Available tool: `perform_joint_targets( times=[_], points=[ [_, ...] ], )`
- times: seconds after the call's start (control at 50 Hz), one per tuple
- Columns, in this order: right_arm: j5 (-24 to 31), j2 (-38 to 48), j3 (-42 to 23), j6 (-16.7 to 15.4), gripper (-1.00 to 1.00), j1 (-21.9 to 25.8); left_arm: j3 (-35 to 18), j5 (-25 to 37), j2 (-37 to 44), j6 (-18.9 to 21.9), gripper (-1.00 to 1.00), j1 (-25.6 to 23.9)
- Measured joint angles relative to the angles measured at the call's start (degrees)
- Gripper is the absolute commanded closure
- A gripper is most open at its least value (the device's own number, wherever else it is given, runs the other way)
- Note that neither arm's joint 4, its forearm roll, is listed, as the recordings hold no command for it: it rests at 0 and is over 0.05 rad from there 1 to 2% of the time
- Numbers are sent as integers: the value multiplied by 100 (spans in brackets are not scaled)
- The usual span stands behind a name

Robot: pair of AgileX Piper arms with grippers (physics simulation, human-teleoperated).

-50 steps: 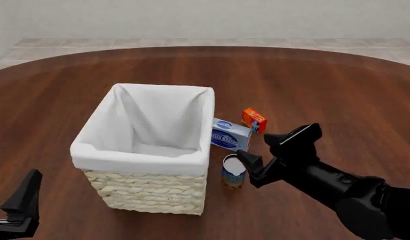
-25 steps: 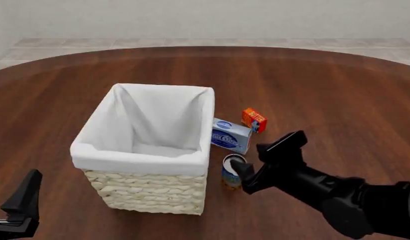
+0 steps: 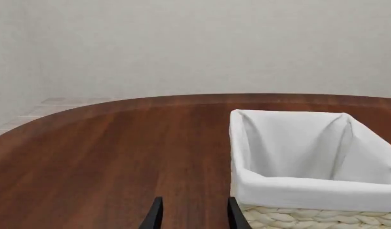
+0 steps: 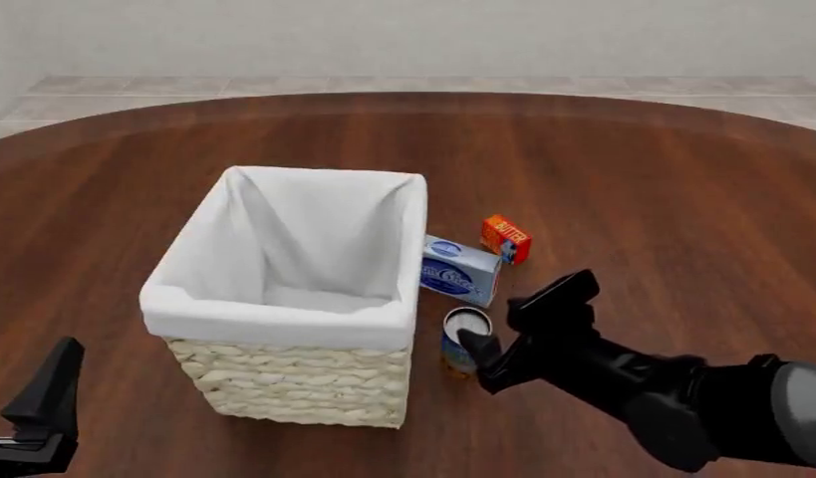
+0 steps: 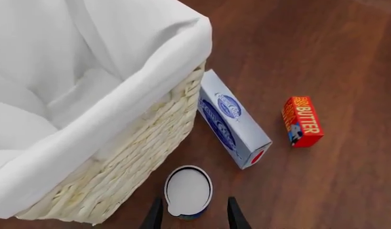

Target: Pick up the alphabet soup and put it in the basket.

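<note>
While the left gripper (image 4: 36, 403) sits low at the near left corner of the worktop (image 4: 674, 189), its fingers spread apart with nothing between them, the right gripper (image 4: 514, 329) reaches in from the near right and hangs just over the can of alphabet soup (image 4: 463, 342), its fingers parted on either side of the can's top and not visibly pressing it. That can stands upright on the wood, just beside the near right corner of the basket (image 4: 295, 383); in the right wrist view its silver-white lid (image 5: 188, 189) shows between the two dark fingertips (image 5: 155, 217). Just beyond the can lies a blue box (image 4: 458, 269), close against the basket's right side. Farther back and a little to the right sits a small orange-red butter box (image 4: 506, 239), apart from the blue one.
</note>
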Motion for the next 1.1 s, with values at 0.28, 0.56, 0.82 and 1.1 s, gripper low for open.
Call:
perform_joint_targets(
  times=[0.28, 0.56, 0.82, 1.1],
  points=[
    [-96, 295, -83, 24, -100, 42, 0, 0, 0, 0, -100, 0],
    [-175, 464, -153, 37, -100, 41, 0, 0, 0, 0, -100, 0],
    [-260, 615, -207, 57, -100, 61, 0, 0, 0, 0, -100, 0],
    [-333, 773, -255, 78, -100, 66, 0, 0, 0, 0, -100, 0]
  ],
)
